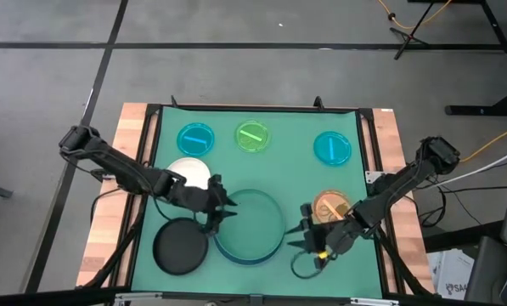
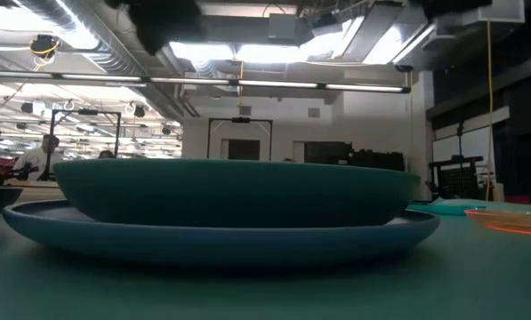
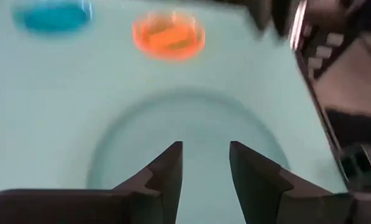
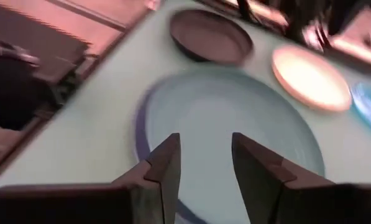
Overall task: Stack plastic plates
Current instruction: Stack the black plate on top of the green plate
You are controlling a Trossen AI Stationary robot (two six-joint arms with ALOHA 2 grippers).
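Observation:
The large teal-green plate [image 1: 251,223] sits nested in the large light-blue plate [image 2: 221,238] at the mat's near middle. My left gripper [image 1: 228,209] is open at the stack's left rim, and in its wrist view the fingers [image 3: 205,146] stand apart over the teal plate [image 3: 185,118]. My right gripper [image 1: 297,235] is open at the stack's right rim [image 4: 205,137]. Lying flat on the mat are the black plate [image 1: 181,246], the white plate [image 1: 191,173], two small blue plates [image 1: 195,138] [image 1: 332,147], a green one [image 1: 253,136] and an orange one [image 1: 329,206].
The green mat [image 1: 151,170] lies inside a black frame on the wooden table. The right arm reaches over the orange plate. The black plate lies just left of the stack and the white plate lies under the left arm. Cables lie near the mat's near right edge [image 1: 308,268].

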